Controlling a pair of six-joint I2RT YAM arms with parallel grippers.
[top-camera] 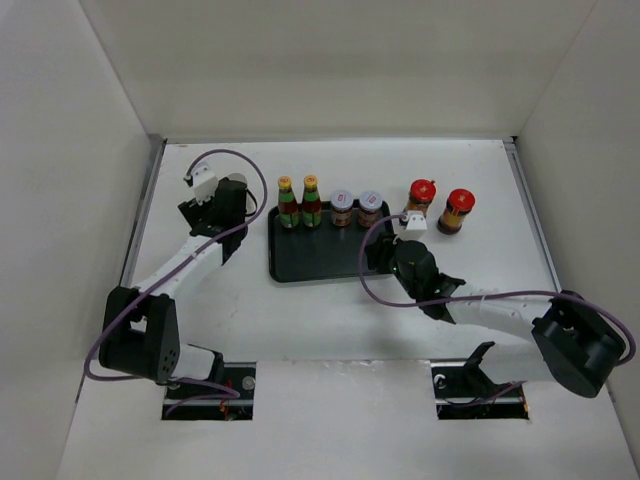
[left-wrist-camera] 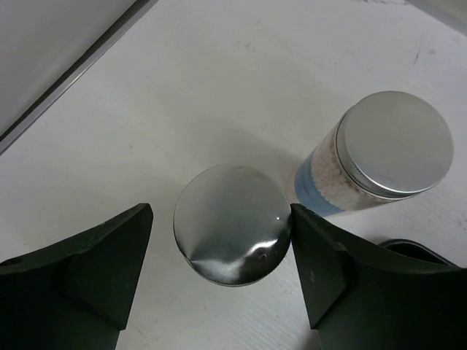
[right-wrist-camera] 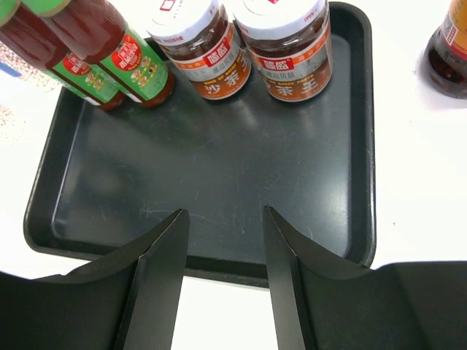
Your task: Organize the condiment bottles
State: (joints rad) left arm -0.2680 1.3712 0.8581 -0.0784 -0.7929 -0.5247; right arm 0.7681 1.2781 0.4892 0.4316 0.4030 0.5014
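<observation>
At the bottom centre of the left wrist view, one grey-topped cylinder (left-wrist-camera: 232,224) stands between the wide-spread fingers of the left tool (left-wrist-camera: 220,213), not clamped. The second cylinder (left-wrist-camera: 387,149) stands to its upper right. Two yellow-capped bottles (top-camera: 288,203) (top-camera: 311,201) and two pale-lidded jars (top-camera: 342,208) (top-camera: 371,209) line the far edge of the black tray (top-camera: 310,262). Two red-lidded jars (top-camera: 421,200) (top-camera: 456,211) stand on the desk (top-camera: 480,290) to its right. The right tool (right-wrist-camera: 222,219) gapes empty over the tray's near rim.

Seen from above, mostly buried beneath the left hand (top-camera: 232,192): both grey-topped cylinders (top-camera: 238,181). Cropped by the right wrist view's top edge: caps of the yellow-capped bottles (right-wrist-camera: 124,58), lids of the pale-lidded jars (right-wrist-camera: 208,62); by its right edge, most of a red-lidded jar (right-wrist-camera: 446,51). Under the left wrist, only a corner of the black tray (left-wrist-camera: 412,249).
</observation>
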